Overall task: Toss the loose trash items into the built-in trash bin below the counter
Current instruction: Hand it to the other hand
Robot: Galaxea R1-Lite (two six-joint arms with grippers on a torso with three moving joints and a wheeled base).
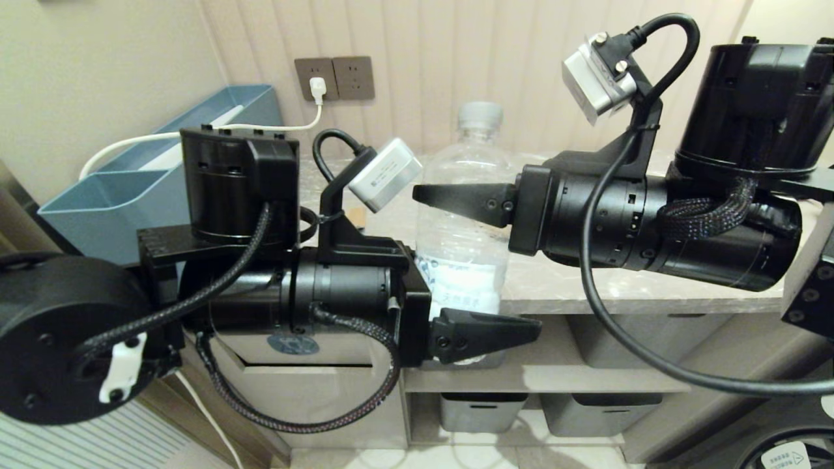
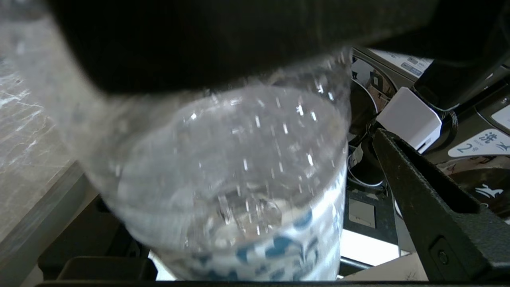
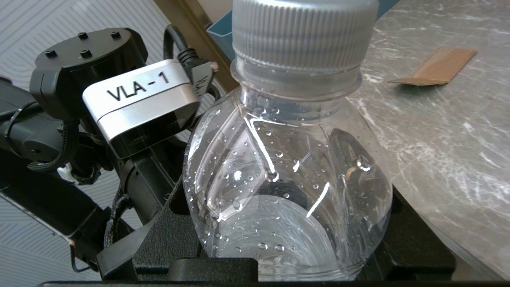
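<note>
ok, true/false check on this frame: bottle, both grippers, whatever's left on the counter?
1. The right gripper grips the water bottle around its upper body. True.
2. The left gripper is clamped on the bottle. False: its jaws stand open around the lower part.
3. The bottle lies on its side on the counter. False: it is upright at the counter's front edge.
4. The grey cap is on the bottle. True.
5. A tan card piece lies on the counter. True.
</note>
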